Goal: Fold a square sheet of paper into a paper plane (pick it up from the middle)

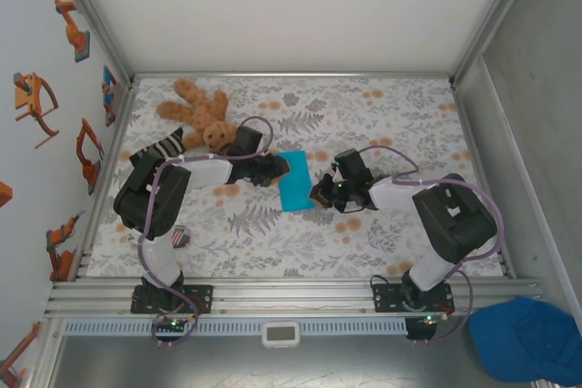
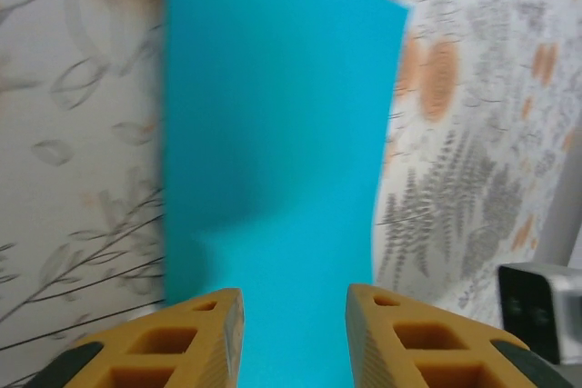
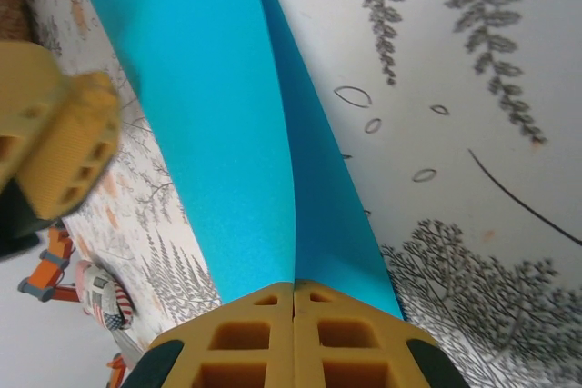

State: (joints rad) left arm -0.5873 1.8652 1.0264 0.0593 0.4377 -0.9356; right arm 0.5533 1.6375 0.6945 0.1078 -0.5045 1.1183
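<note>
Fold in hand. My right gripper (image 3: pixel 293 290) is clamped on the doubled square sheet of paper (image 1: pixel 295 181), lying at the middle of the tabletop (image 1: pixel 391 106). My left gripper (image 2: pixel 296 302) stands apart over it. Next, I judge: press the crease.

Robotics lab: framed white enclosure (image 1: pixel 291 6) (arms (image 1: pixel 155 197) bolted to rail (image 1: pixel 291 295)).

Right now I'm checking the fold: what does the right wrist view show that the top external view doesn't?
Right wrist adds the right end effector shut on the square sheet of paper, a crease running from its tips. Top external adds the teddy bear and blue cap. Shared: the paper between the left end effector and the right one.
</note>
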